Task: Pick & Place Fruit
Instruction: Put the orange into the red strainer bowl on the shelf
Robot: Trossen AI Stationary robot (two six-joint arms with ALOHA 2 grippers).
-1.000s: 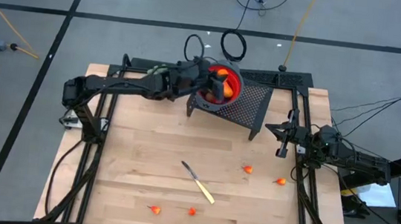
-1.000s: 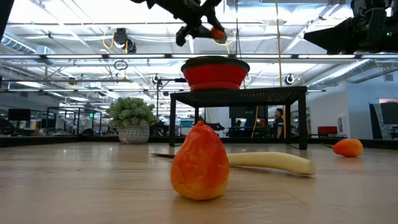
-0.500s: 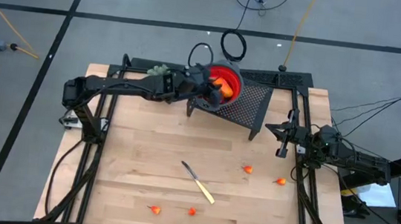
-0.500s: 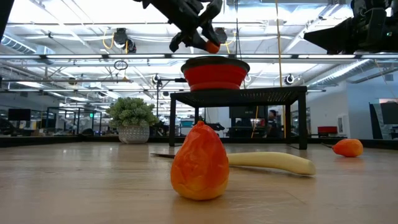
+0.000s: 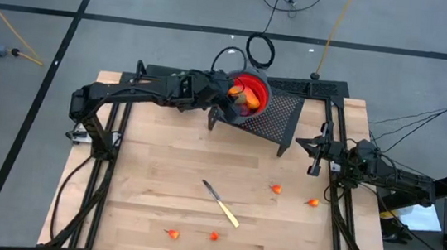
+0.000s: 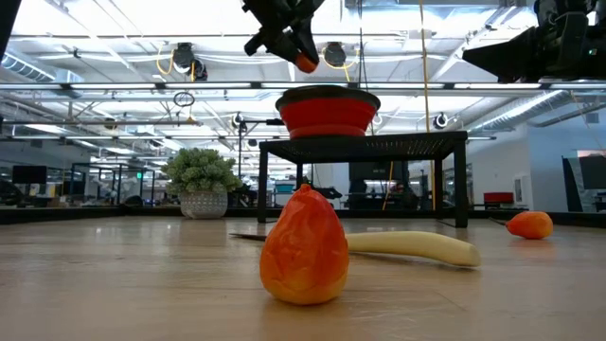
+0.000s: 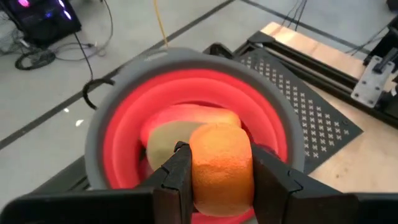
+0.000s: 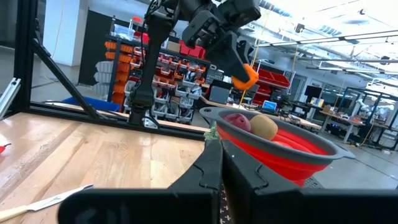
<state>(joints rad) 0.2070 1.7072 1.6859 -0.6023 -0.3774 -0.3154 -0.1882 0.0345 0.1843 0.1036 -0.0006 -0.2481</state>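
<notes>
My left gripper [image 7: 217, 171] is shut on a small orange fruit piece [image 7: 221, 163] just above the round red bowl [image 7: 124, 81] with a grey rim. The bowl stands on a black perforated stand [image 5: 270, 113] at the far edge. In the low view the gripper [image 6: 301, 57] hangs over the bowl [image 6: 327, 112]. Inside the bowl lie a dark red piece [image 8: 235, 122], a brown kiwi-like one [image 8: 263, 127] and a longer orange-red one [image 7: 186, 115]. Several tiny orange pieces [image 5: 277, 189] [image 5: 214, 236] lie on the table. My right gripper [image 5: 318, 156] waits shut at the right edge. My left gripper pinches the orange piece by its two opposite sides [image 7: 194, 168] between both fingers. The fingers come slanting down from the table's left. The piece is lifted clear, above the bowl's near-left part [image 5: 235, 93].
A slim knife with a pale handle [image 5: 222, 204] lies mid-table, slanted. Two orange pieces [image 5: 313, 203] sit toward the right, two [image 5: 171, 234] near the front edge; one looms close in the low view [image 6: 304, 248]. Black frame rails run along both table sides.
My left gripper, keeping its hold on the orange piece, dipped toward the bowl, and it shifted a little toward the table's left, from over the bowl's middle to over its left part. The right arm kept still.
</notes>
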